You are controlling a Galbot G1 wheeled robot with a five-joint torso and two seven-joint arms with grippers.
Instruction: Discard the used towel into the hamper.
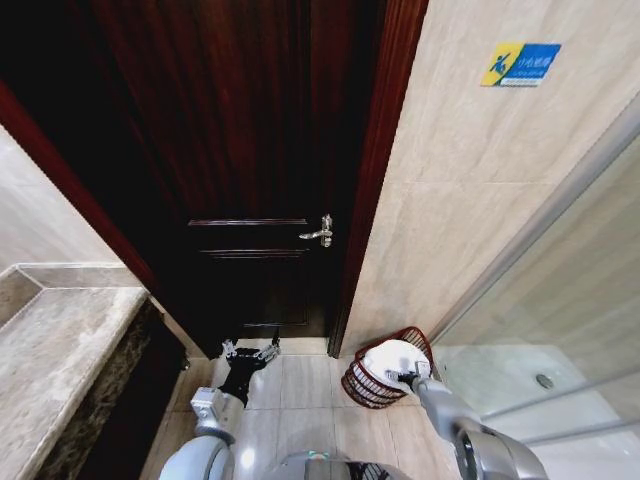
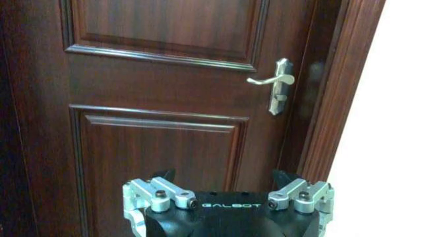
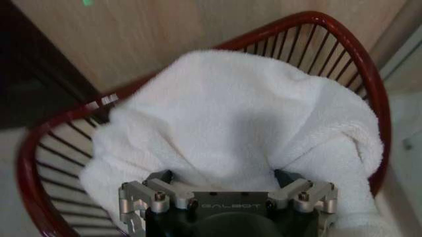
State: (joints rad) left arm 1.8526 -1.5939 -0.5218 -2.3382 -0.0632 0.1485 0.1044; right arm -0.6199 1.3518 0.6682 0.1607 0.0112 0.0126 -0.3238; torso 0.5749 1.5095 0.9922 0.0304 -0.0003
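The hamper [image 1: 362, 388] is a dark-red wire basket standing on the floor at the foot of the tiled wall, right of the door. A white towel [image 1: 388, 357] lies bunched inside it, heaped above the rim. My right gripper [image 1: 407, 377] sits at the hamper's near edge. In the right wrist view its jaws stand wide apart against the towel [image 3: 231, 113], inside the red rim [image 3: 343, 44], and the fingertips are in plain view over the cloth. My left gripper [image 1: 250, 350] hangs open and empty in front of the door, well left of the hamper.
A dark wooden door [image 1: 250, 150] with a silver lever handle [image 1: 320, 232] fills the middle. A stone counter [image 1: 60, 340] runs along the left. A glass shower partition [image 1: 560, 300] stands right of the hamper. Tiled floor [image 1: 300, 390] lies between my arms.
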